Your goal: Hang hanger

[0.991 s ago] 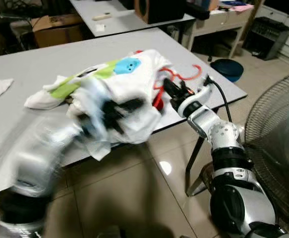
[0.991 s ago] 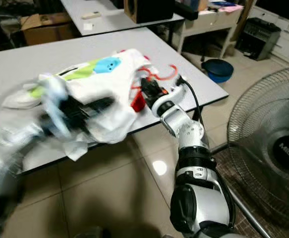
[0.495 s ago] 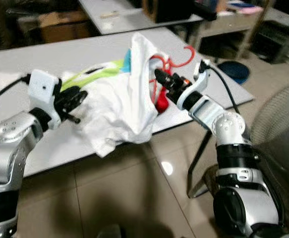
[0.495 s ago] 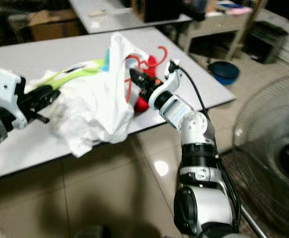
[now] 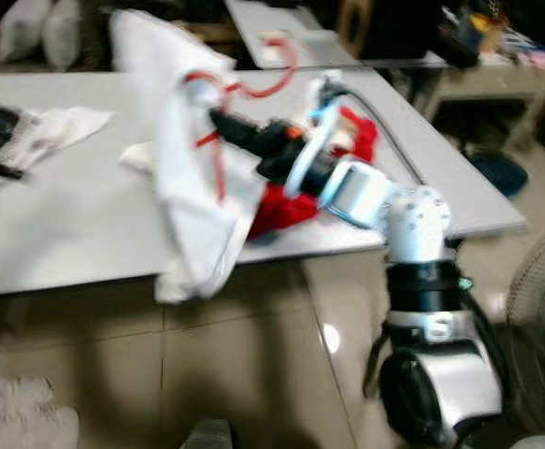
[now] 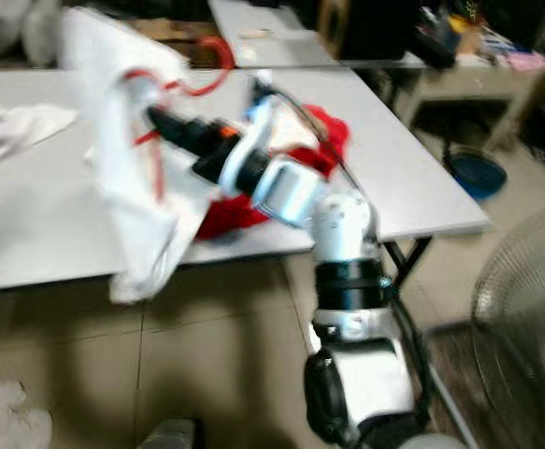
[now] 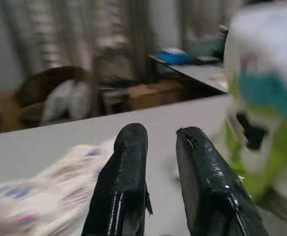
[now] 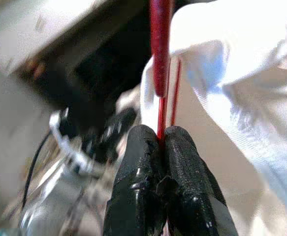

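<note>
**Right tool pinched on red hanger, shirt lifted above the surface**

Right arm stretched forward and up over the front edge of the surface (image 5: 57,243), forearm angled toward the robot's left. Right tool (image 8: 162,142) closed tight, fingers (image 8: 187,172) pressed together on the thin red wire of the hanger (image 8: 160,44). Hanger (image 5: 253,86) raised clear of the surface, hook curling up toward the far edge, with a white shirt (image 5: 183,187) draped from it and hanging down past the front edge. Red cloth (image 5: 286,210) bunched on the surface just beneath the forearm, near the front edge.

Left tool (image 7: 160,182) held out level above the surface, gripping nothing, fingers (image 7: 126,172) slightly parted with a narrow gap between them. Crumpled white cloth (image 5: 62,126) lying toward the left end of the surface. More white fabric (image 5: 20,416) on the floor below. Everything blurred.
</note>
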